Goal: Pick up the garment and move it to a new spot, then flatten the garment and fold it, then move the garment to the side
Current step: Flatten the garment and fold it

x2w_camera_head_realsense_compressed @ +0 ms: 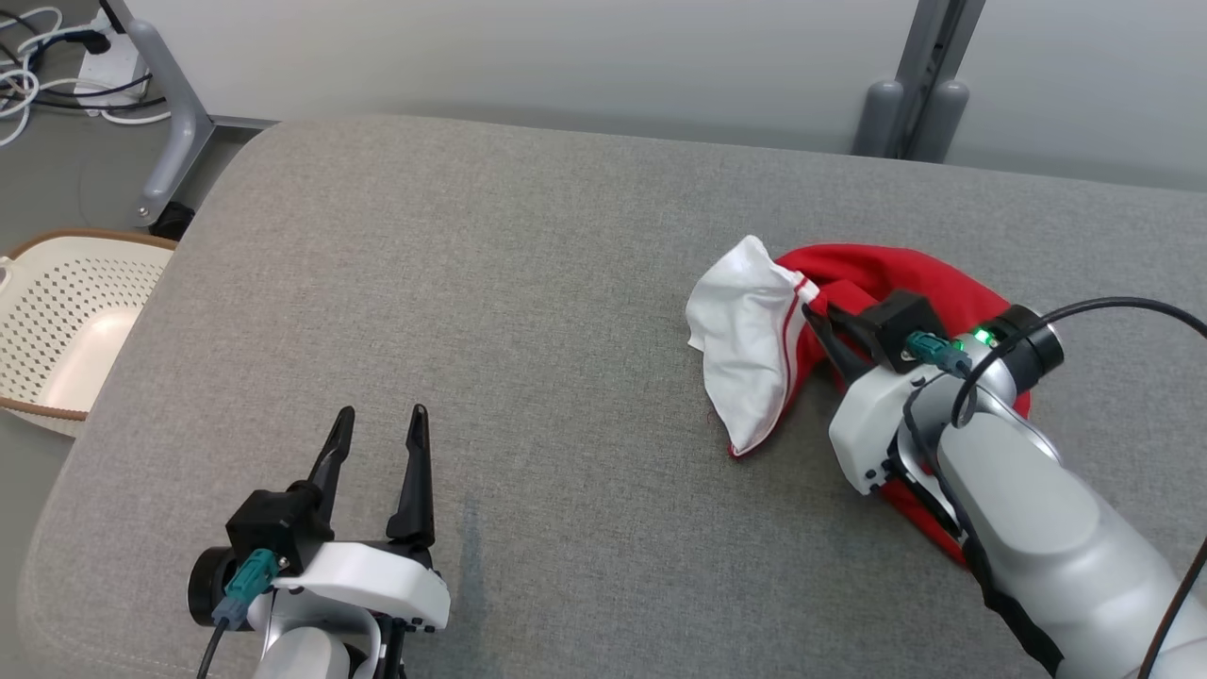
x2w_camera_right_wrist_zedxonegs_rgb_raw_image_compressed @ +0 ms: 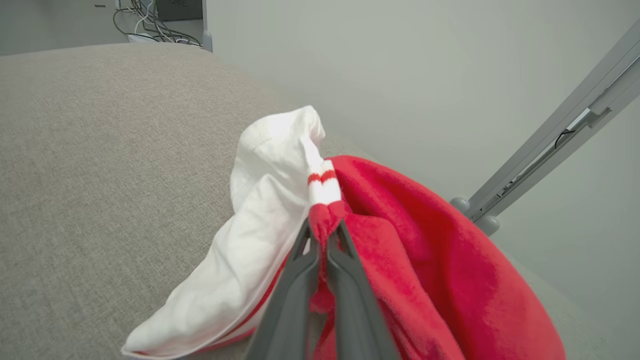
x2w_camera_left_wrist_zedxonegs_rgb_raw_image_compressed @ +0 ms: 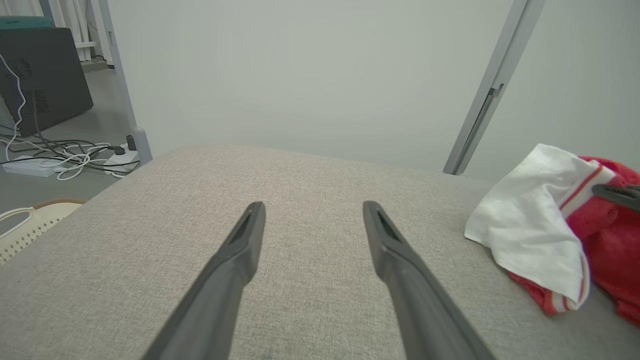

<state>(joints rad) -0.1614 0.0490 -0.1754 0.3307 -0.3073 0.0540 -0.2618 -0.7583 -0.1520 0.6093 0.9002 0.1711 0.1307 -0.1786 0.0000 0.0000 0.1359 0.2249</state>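
Pick-up step: right gripper is pinched on the red-and-white garment, bunched at the right of the bench. Left gripper is spread apart, empty. Next it should lift gently

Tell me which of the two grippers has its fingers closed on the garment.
The right gripper, pinching a fold of the red-and-white garment; the left gripper stands open, away from it.

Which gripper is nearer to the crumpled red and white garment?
Right. The right gripper is shut on the crumpled red and white fabric garment, pinching its red edge. The left gripper is open over bare grey fabric surface, apart from it.
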